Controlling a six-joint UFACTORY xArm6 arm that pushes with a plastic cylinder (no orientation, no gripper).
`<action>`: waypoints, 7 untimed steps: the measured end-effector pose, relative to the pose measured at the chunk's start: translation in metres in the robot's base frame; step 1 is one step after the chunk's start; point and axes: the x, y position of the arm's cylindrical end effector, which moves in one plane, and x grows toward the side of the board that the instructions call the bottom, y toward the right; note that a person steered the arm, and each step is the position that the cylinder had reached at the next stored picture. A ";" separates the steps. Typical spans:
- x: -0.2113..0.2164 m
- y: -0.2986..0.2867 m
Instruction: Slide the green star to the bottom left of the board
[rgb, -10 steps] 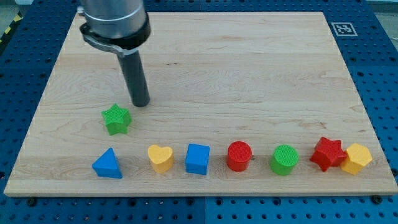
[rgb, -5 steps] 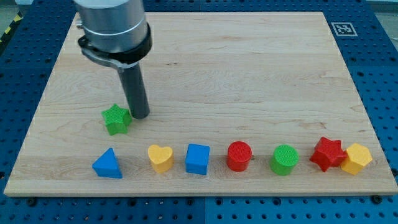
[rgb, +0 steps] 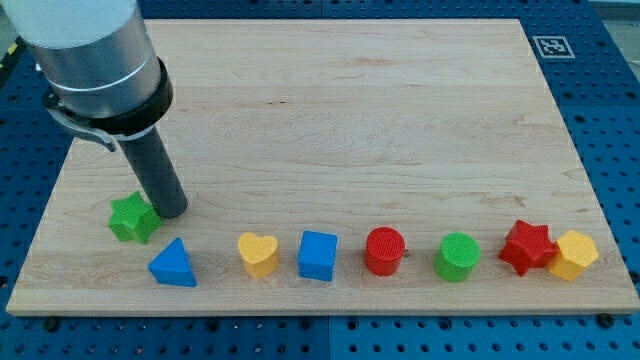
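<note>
The green star (rgb: 132, 217) lies on the wooden board (rgb: 400, 120) near its left edge, low in the view. My tip (rgb: 171, 212) rests against the star's right side. The blue triangle (rgb: 173, 263) sits just below and to the right of the star, a little apart from it.
A row of blocks runs along the view's bottom: yellow heart (rgb: 258, 253), blue cube (rgb: 318, 255), red cylinder (rgb: 384, 250), green cylinder (rgb: 458, 256), red star (rgb: 527, 246), yellow hexagon (rgb: 572, 254) touching it. A marker tag (rgb: 552, 46) is at the top right corner.
My tip moved down and left, met the green star's right side and pushed it left and slightly down toward the board's left edge. The other blocks have not moved.
</note>
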 end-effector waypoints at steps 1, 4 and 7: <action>-0.009 -0.002; -0.011 -0.042; 0.042 -0.042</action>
